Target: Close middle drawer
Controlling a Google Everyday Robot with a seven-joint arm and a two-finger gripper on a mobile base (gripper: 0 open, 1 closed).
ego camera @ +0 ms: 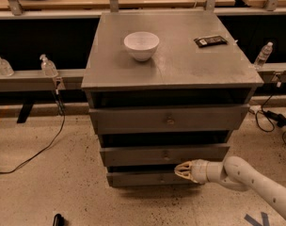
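Observation:
The grey cabinet (171, 55) has three drawers. The middle drawer (133, 155) has a low flat front panel with a small round knob (165, 154); it stands out a little, with a dark gap above it. My gripper (182, 170) reaches in from the lower right on a white arm. Its cream fingertips are together and hold nothing. It sits just below the middle drawer's lower edge, right of the knob, in front of the gap above the bottom drawer (138, 178).
The top drawer (166, 119) has a taller front. A white bowl (141, 45) and a black bar (210, 41) lie on the cabinet top. Bottles stand on the rail at left (48, 66) and right (263, 54). Cables lie on the floor (39, 149).

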